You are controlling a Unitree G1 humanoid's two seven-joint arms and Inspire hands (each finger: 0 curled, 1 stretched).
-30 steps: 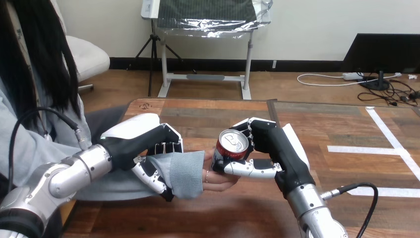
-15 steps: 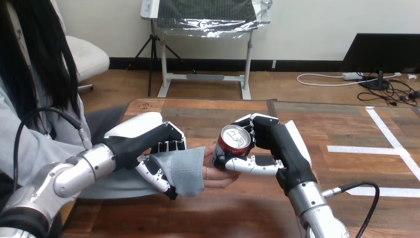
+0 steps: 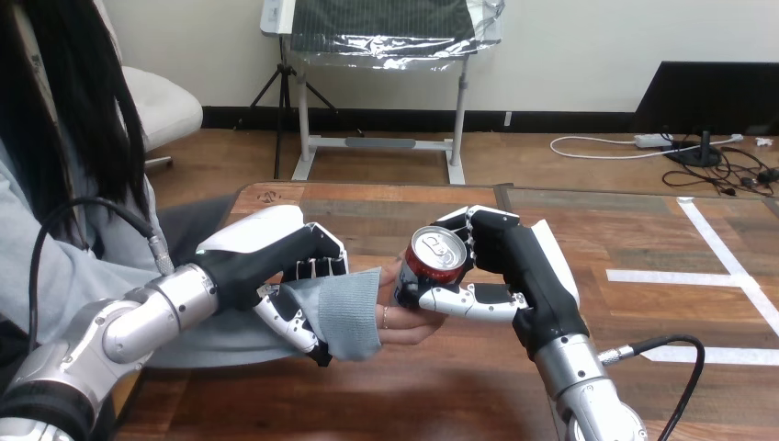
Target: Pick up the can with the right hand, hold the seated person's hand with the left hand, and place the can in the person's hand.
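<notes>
A red can with a silver top stands tilted over the person's hand, at the middle of the wooden table. My right hand is shut on the can, fingers behind it and thumb across its front. The person's palm lies under the can, and I cannot tell whether they touch. My left hand is shut on the person's wrist, over the grey sleeve, with fingers above and thumb below.
The person sits at the table's left side, their forearm reaching in over the left edge. White tape lines mark the table's right part. A black cable runs from my right forearm.
The can and my right hand have risen slightly and shifted a little right. My left hand, with the person's wrist in it, has edged to the right.
</notes>
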